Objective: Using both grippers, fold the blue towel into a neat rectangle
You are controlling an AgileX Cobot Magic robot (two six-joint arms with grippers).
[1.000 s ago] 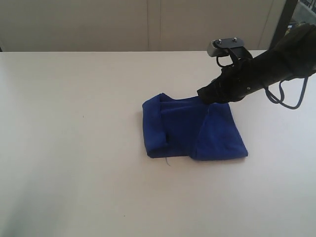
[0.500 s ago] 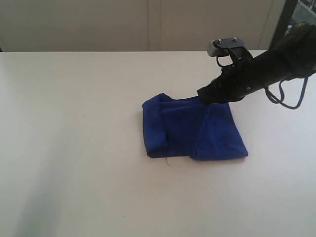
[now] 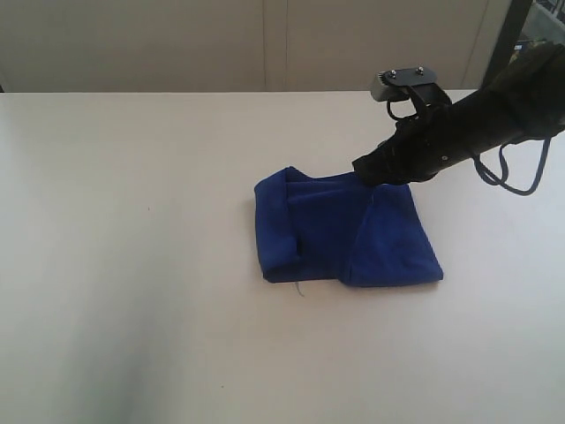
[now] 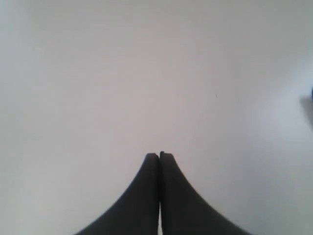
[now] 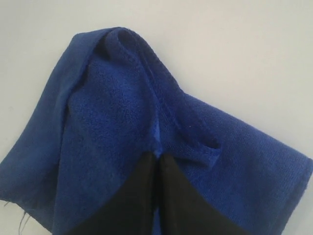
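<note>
The blue towel (image 3: 344,234) lies bunched and partly folded on the white table (image 3: 132,221), with a rolled edge on its left side and a flap over its right. My right gripper (image 3: 360,166) comes in from the right and meets the towel's far edge. In the right wrist view its jaws (image 5: 156,154) are shut, pinching a raised ridge of the blue towel (image 5: 112,127). My left gripper (image 4: 159,154) is shut on nothing above bare table and does not show in the exterior view. A blue sliver of towel (image 4: 311,100) shows at the left wrist view's edge.
A loose thread (image 3: 300,290) trails from the towel's near hem. Black cables (image 3: 516,181) hang from the right arm. A pale wall panel (image 3: 265,44) stands behind the table's far edge.
</note>
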